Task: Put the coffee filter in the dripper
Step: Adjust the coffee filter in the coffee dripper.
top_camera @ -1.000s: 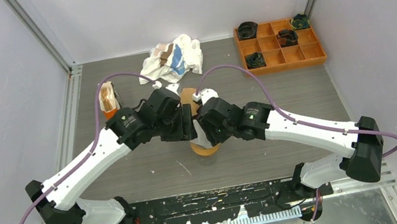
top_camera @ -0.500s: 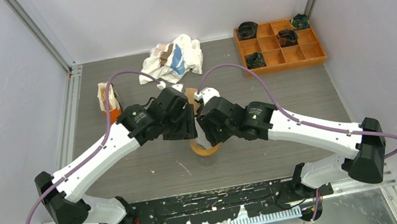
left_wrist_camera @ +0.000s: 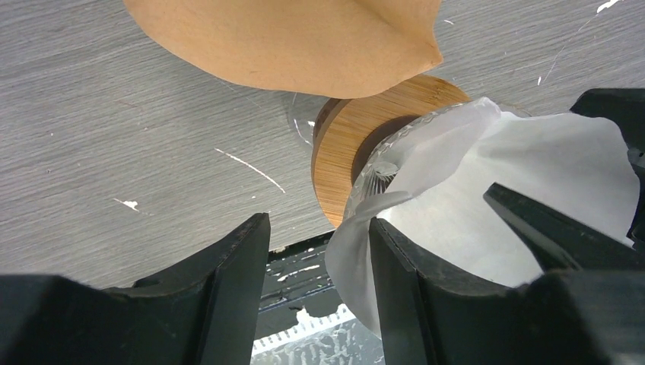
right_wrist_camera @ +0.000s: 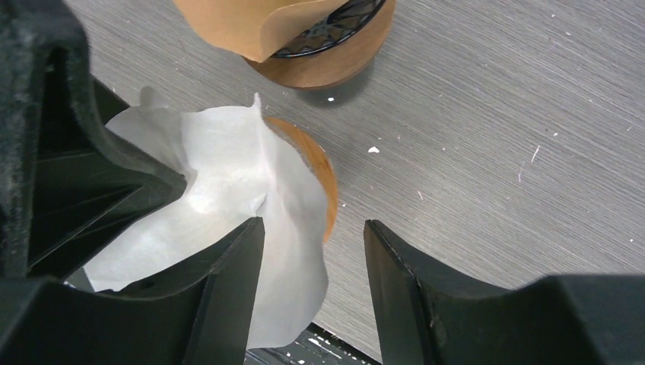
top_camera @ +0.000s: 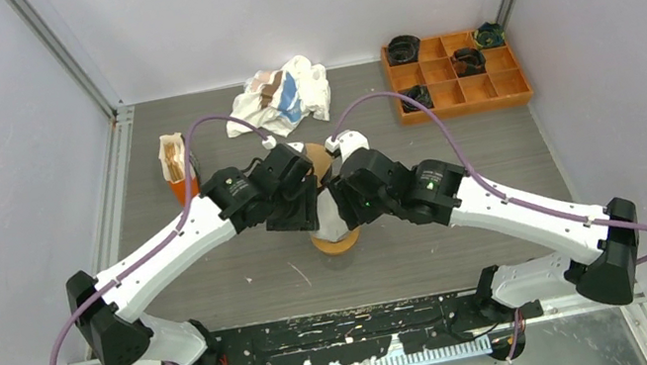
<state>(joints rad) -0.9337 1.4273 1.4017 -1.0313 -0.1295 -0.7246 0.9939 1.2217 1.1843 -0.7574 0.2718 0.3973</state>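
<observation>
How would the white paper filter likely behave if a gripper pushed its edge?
Probably floppy: the white filter has a wavy, creased rim. Likely very light, being a thin sheet. It may buckle or slip inside the glass dripper rather than resist.

My left hand [top_camera: 304,208] and right hand [top_camera: 344,207] crowd in from both sides over the dripper [top_camera: 335,244], their spread jaws close together, so I have only a narrow gap between them. Just behind stands a second dripper [top_camera: 316,154]. A crumpled bag [top_camera: 279,95], an orange tray [top_camera: 467,106] and a filter box [top_camera: 177,163] line the back and left; bare tabletop [top_camera: 394,260] lies in front.
</observation>
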